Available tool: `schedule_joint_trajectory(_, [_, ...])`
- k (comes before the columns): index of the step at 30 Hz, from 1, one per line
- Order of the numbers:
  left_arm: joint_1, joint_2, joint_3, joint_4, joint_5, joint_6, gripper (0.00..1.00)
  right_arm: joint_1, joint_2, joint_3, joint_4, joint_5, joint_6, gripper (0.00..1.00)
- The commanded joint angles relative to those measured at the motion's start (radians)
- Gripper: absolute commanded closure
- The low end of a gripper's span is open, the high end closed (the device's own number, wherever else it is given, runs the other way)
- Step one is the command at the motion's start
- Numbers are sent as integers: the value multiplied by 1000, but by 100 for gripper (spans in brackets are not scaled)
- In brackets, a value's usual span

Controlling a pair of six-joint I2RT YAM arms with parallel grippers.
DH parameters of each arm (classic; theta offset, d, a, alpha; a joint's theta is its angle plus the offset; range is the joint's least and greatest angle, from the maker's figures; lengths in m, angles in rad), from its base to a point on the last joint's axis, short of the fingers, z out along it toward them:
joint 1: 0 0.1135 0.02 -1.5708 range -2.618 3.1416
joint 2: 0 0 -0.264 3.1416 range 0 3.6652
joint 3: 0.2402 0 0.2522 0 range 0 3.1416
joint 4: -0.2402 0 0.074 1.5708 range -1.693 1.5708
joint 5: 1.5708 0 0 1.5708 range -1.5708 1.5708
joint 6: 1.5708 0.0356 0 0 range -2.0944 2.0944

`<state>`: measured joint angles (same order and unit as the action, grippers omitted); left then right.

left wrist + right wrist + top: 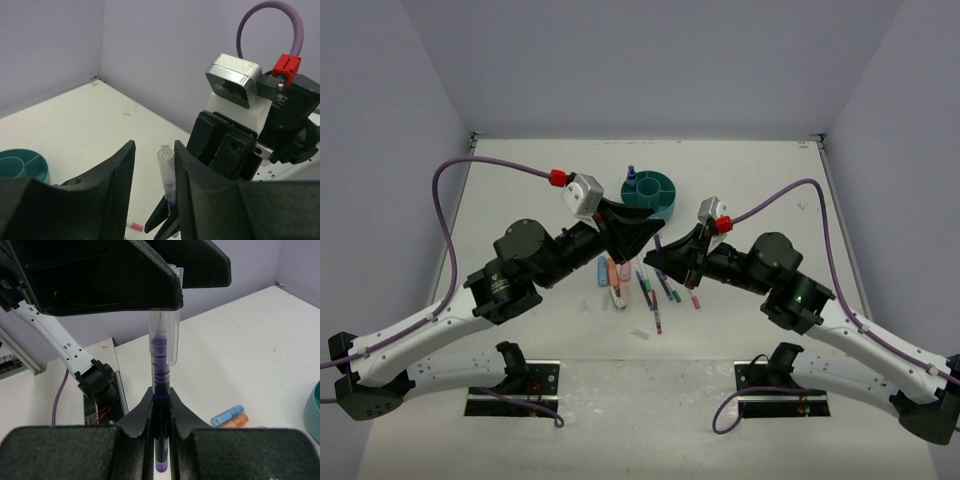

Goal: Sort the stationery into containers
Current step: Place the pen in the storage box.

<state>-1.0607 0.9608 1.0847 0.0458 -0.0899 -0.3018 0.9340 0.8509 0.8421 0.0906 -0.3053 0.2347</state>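
My right gripper [161, 399] is shut on a purple pen [161, 360] with a clear cap and holds it above the table, cap pointing at the left gripper. My left gripper [154, 185] is open, and the pen's clear cap [166, 167] stands between its fingers, close against the right-hand finger [190, 190]. In the top view both grippers meet mid-table, left [638, 234] and right [662, 262]. The teal organiser [650, 190] stands just behind them, with a blue item upright in it. Several pens [656, 292] and stubby markers [610, 272] lie on the table below the grippers.
A blue marker [227, 416] and an orange marker [239, 421] lie side by side on the table. The organiser's rim shows in the left wrist view [27, 167] and the right wrist view [314, 412]. A pink-capped pen [134, 226] lies below. Grey walls enclose the table.
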Motion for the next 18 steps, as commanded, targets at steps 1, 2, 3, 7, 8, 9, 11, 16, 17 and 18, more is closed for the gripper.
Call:
schedule_joint_trajectory(1, [1, -6, 1, 68, 11, -16, 65, 3, -5, -13, 24, 2, -25, 100])
schedule_joint_trajectory(2, [1, -7, -6, 71, 14, -18, 66, 3, -5, -13, 24, 1, -25, 100])
schedule_joint_trajectory(3, [1, -8, -13, 76, 17, -21, 66, 2, -4, -11, 23, -1, -26, 100])
schedule_joint_trajectory(7, [1, -7, -33, 99, 42, -28, 66, 2, 2, -3, 15, -2, -29, 100])
schedule_joint_trajectory(8, [1, -7, -35, 101, 44, -28, 67, 2, 3, -3, 14, -1, -31, 100])
schedule_joint_trajectory(9, [1, -7, -35, 102, 47, -28, 67, 2, 4, -3, 12, 0, -31, 100])
schedule_joint_trajectory(11, [1, -5, -35, 100, 50, -28, 74, 3, 2, -3, 12, 2, -32, 100])
schedule_joint_trajectory(16, [1, -4, -41, 92, 49, -31, 95, 2, -7, -2, 15, 6, -31, 100])
schedule_joint_trajectory(17, [1, -2, -44, 91, 49, -32, 99, 2, -11, 1, 17, 6, -29, 100])
schedule_joint_trajectory(18, [1, -1, -47, 89, 46, -34, 100, 2, -12, 3, 18, 8, -28, 100])
